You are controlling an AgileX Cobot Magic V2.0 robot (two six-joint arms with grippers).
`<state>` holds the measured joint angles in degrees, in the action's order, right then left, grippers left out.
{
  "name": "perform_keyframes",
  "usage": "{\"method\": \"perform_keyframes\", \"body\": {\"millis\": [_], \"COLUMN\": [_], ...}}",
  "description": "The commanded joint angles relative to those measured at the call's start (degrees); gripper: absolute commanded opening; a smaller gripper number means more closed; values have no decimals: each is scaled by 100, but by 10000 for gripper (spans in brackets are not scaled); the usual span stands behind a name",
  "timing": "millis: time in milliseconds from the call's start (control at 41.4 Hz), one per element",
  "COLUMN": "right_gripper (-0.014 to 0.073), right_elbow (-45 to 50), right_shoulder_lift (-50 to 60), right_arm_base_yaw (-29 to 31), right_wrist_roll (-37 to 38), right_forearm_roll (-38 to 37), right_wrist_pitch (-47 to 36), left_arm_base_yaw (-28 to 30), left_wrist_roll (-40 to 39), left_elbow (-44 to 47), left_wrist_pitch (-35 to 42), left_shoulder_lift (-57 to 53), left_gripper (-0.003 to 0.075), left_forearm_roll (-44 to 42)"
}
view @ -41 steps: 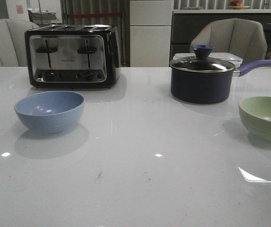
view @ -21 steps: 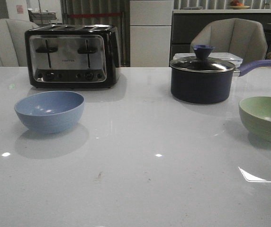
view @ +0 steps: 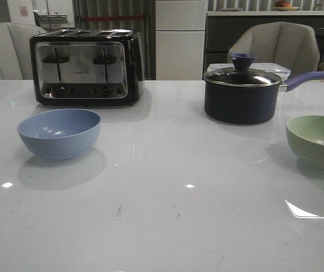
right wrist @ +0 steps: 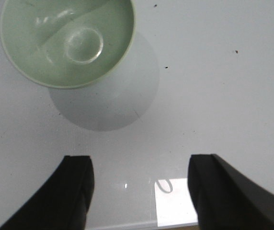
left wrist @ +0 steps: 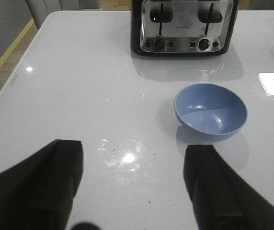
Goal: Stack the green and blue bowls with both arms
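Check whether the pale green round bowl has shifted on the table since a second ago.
No. In the front view the pale green round bowl sits at the same offset right of and nearer than the dark navy saucepan, still cut by the frame edge.

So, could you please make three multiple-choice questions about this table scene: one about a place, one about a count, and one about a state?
1. Where does the blue bowl stand?
A. in front of the toaster
B. inside the saucepan
C. on the green bowl

2. How many bowls are on the table?
A. one
B. two
C. four

3. What is the state of the left gripper?
A. shut on the blue bowl
B. open and empty
C. shut on the saucepan lid

Answers:
1. A: it sits on the table nearer the camera than the toaster.
2. B: one blue, one green.
3. B: its fingers stand wide apart with only table between them.
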<state>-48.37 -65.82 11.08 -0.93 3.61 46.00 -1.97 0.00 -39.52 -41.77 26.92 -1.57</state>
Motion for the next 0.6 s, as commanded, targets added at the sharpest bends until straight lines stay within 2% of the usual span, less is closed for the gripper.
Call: {"method": "perform_keyframes", "body": {"millis": [0,145,411,580], "right_gripper": [529,529,528,464], "right_elbow": [-558,-1121,-1934,-2275], "right_shoulder_lift": [-439,-1326,-2695,-3271], "right_arm_base_yaw": [151,188,188,188], "right_wrist_roll": [-332,-656,-668,-668], "right_forearm_roll": [327,777,894,894], "right_wrist_pitch": [-63,-61,-248,-431], "left_arm_base_yaw": [12,12,12,12], "left_wrist_roll": [-49,-49,-49,-49], "left_elbow": [-145,-145,-145,-145], "left_wrist_pitch": [434,434,434,434], "left_shoulder_lift": [56,56,56,56], "left_gripper": [506,506,506,506], "left_forearm_roll": [42,42,42,42]}}
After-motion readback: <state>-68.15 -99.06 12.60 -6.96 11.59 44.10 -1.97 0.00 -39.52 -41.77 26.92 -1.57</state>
